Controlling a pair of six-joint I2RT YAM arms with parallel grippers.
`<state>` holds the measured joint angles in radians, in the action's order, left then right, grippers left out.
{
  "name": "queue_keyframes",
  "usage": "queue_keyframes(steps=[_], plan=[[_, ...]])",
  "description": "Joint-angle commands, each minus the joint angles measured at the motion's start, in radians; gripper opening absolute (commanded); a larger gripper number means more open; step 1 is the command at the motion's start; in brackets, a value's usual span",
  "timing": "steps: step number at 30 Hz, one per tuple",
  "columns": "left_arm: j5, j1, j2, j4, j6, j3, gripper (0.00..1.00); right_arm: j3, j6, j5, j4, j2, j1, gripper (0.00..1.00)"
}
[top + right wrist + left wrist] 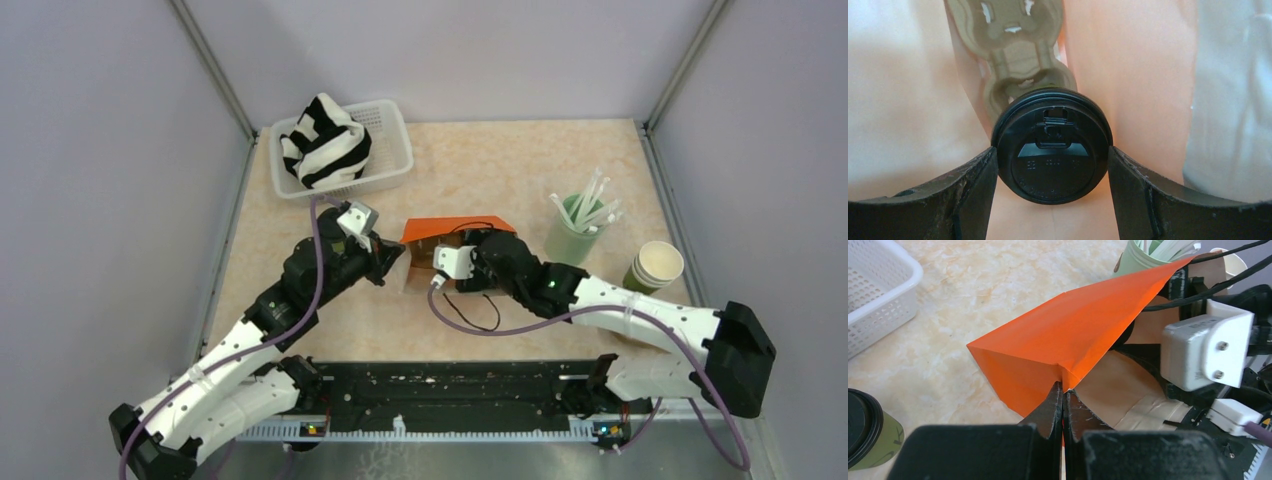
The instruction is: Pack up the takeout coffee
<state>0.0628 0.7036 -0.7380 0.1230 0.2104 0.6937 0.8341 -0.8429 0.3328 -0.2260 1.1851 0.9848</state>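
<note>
An orange paper bag (450, 232) lies open at the table's middle; it also shows in the left wrist view (1063, 335). My left gripper (1063, 390) is shut on the bag's edge, holding its mouth open. My right gripper (1052, 155) reaches inside the bag, its fingers (973, 180) pressed against both sides of a coffee cup's black lid (1052, 145). The cup sits at the near pocket of a brown cardboard cup carrier (1013, 55). A second dark green cup with a black lid (863, 432) stands on the table left of my left gripper. It is hidden in the top view.
A pale mint tumbler of white straws (575, 235) and a stack of lidless green cups (655, 268) stand at the right. A white basket (390, 160) holding a black-and-white striped cloth (325, 140) sits at the back left. Grey walls enclose the table.
</note>
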Motion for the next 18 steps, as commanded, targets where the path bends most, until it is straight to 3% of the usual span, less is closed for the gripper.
queue_keyframes(steps=[1,18], plan=[[0.011,0.013,0.023,-0.012,-0.005,-0.02,0.0,-0.023,-0.03,0.056,0.117,0.022,-0.029,0.48],[0.031,0.015,0.007,0.014,-0.046,0.024,0.0,0.0,-0.044,-0.071,0.186,0.124,-0.042,0.48]])
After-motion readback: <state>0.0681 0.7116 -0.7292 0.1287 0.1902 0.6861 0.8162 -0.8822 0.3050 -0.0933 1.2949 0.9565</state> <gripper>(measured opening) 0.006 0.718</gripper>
